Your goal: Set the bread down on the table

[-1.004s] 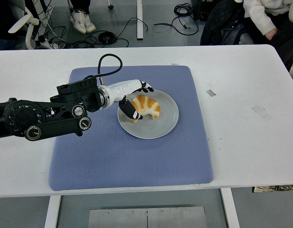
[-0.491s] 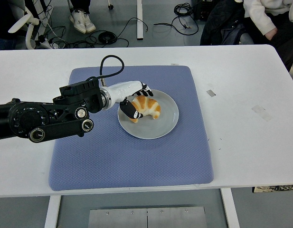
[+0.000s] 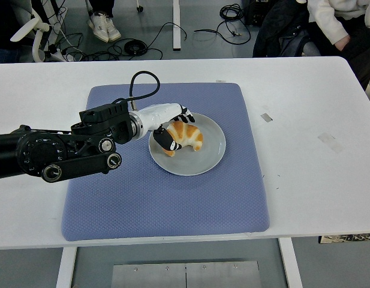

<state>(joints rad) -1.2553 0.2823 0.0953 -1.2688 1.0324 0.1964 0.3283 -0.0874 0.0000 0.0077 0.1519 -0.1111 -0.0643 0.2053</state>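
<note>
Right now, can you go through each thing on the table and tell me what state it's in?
Croissant: lying on the plate, not lifted.
Plate: upright on the blue mat, holding the croissant.
Blue mat: spread flat on the white table.
Left hand: fingers curled around the croissant's left end.
Right hand: out of view.

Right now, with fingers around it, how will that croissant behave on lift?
The croissant looks light and flaky, so it probably crushes under a hard squeeze by the left robot hand. Its curved shape may rock on the plate if nudged.
</note>
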